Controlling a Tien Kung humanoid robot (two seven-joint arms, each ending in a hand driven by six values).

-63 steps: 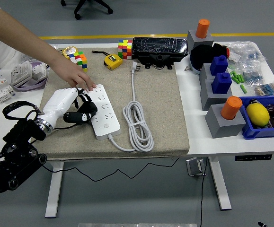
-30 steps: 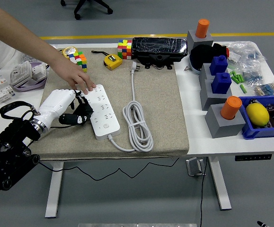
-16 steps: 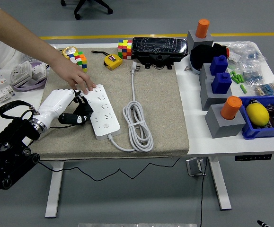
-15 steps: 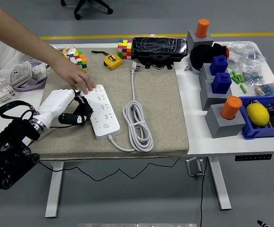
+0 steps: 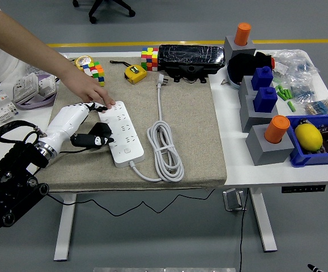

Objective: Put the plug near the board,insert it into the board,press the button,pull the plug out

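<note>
A white power strip [image 5: 122, 131] lies on the tan mat [image 5: 192, 130], its white cord [image 5: 165, 150] coiled to its right and ending in a white plug [image 5: 161, 80]. A small black plug [image 5: 100, 136] sits against the strip's left edge. My left hand [image 5: 87, 122], white with black fingers, is just left of the strip. Its fingers are spread up and away from the black plug, and only the thumb lies alongside it. A person's hand [image 5: 90, 90] reaches in from the top left, fingertips on the strip's far corner. My right arm is out of sight.
Colour cubes [image 5: 149, 58], a yellow tape measure [image 5: 134, 73] and a black case [image 5: 191, 59] line the mat's far edge. Grey blocks with orange and blue pegs [image 5: 264, 107] and a blue bin [image 5: 322, 141] stand at the right. White boxes [image 5: 28, 88] sit far left.
My left hand's fingers have uncurled and lifted off the black plug, which stays by the strip's left edge. The person's hand has held still on the strip.
</note>
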